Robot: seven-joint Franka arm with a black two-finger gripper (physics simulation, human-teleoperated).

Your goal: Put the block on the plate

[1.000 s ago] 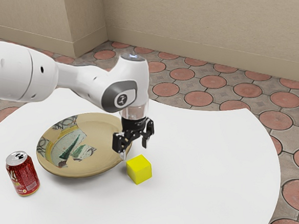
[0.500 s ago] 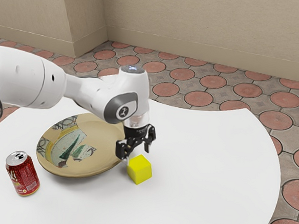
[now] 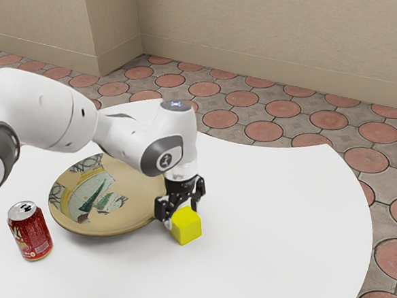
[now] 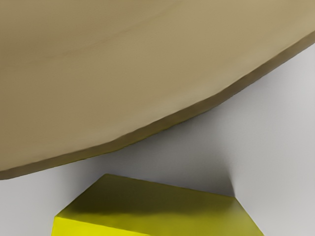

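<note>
Jaws lower now, at yellow block [image 3: 186,226]

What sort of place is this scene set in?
Probably a simulated patio or dining area, judging by the curved white table, circle-patterned tiled floor and plain beige wall.

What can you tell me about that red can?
The red can looks like a metal drink can: shiny red sides with pale lettering and a small block of print, a silvery top with dark markings, and a gold-coloured band at the foot. It stands upright on the white table, beside the plate but apart from it. Only the table touches it. I can't tell whether it's been opened.
</note>
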